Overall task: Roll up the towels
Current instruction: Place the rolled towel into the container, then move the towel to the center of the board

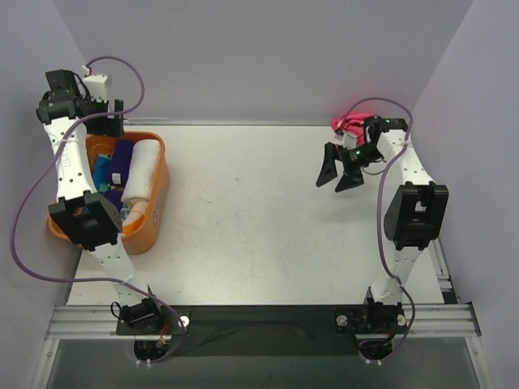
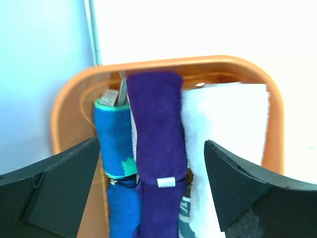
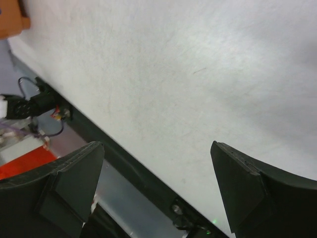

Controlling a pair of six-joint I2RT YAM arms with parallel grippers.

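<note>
Firstly, table point(image 1: 259, 219): white, with both arms mounted at its near edge. Basket point(image 1: 159, 209): orange, at the table's left side. Left gripper point(image 2: 151, 144): jaws spread wide, gripping nothing, above the basket's contents. Right gripper point(image 1: 338, 178): jaws spread, empty, above the table's right side. Towels, rolled, side by side in the basket: white roll point(image 2: 228, 124), purple roll point(image 2: 156, 129), blue roll point(image 2: 113, 141). Pink towel point(image 1: 347, 123): bunched at the far right, behind the right arm.
</note>
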